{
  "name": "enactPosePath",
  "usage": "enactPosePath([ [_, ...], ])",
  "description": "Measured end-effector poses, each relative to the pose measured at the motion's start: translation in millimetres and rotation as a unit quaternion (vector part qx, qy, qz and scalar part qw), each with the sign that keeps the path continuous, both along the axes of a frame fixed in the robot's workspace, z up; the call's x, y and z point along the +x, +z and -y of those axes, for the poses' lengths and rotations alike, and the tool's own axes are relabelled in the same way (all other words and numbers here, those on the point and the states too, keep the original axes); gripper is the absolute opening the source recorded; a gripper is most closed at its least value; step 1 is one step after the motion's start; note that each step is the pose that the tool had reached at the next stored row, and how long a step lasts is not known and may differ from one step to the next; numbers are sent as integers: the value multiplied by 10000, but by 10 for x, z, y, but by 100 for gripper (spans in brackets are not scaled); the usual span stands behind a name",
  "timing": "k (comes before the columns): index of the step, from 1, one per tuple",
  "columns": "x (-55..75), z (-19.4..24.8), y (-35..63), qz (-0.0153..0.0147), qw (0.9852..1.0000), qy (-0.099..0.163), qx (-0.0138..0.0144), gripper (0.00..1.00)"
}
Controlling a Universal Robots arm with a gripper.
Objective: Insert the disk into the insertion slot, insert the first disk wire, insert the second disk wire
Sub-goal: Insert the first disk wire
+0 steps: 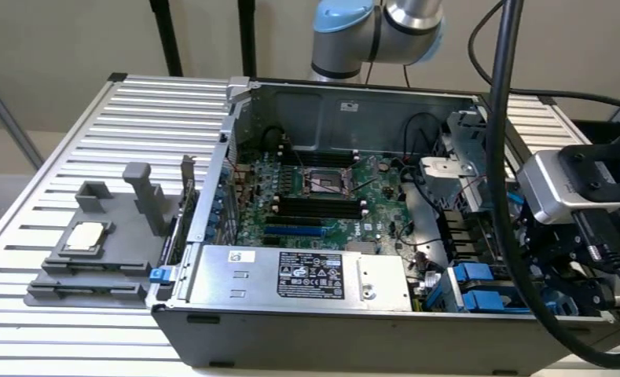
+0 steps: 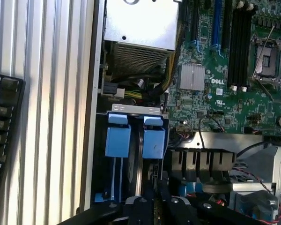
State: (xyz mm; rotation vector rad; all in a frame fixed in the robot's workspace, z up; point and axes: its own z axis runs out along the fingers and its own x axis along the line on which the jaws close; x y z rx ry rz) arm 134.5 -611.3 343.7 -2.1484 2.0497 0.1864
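An open computer case (image 1: 184, 314) lies on a slatted metal table. The insertion slot (image 1: 475, 289) sits in the case's corner at the exterior view's right, a dark bay with two bright blue tabs (image 2: 118, 140). Between the tabs runs a narrow silver edge (image 2: 139, 159); I cannot tell whether it is the disk. My gripper (image 1: 572, 294) hangs over this corner. Its black fingers (image 2: 143, 206) are together right at the bay's end, my gripper (image 2: 154, 205) nearly shut, most likely on something thin. I cannot pick out the disk wires among the cables.
A silver power-supply box (image 1: 299, 275) fills the case's near side beside the bay. The green motherboard (image 1: 321, 196) lies behind it, and an upright silver cage (image 1: 467, 149) stands at the exterior view's right. A black fan shroud (image 2: 201, 161) borders the bay. A grey fixture (image 1: 89, 251) sits on the table.
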Motion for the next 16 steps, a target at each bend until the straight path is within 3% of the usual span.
enactPosePath([
  [3, 0, -20, -3, 3, 9999, -18, -137, 16],
  [5, 0, -42, -4, 4, 9998, -26, -199, 16],
  [9, 1, -110, -5, 4, 9997, -40, -252, 16],
  [13, 16, -140, -10, 4, 9994, -68, -338, 16],
  [16, 23, -148, -17, 3, 9994, -83, -343, 16],
])
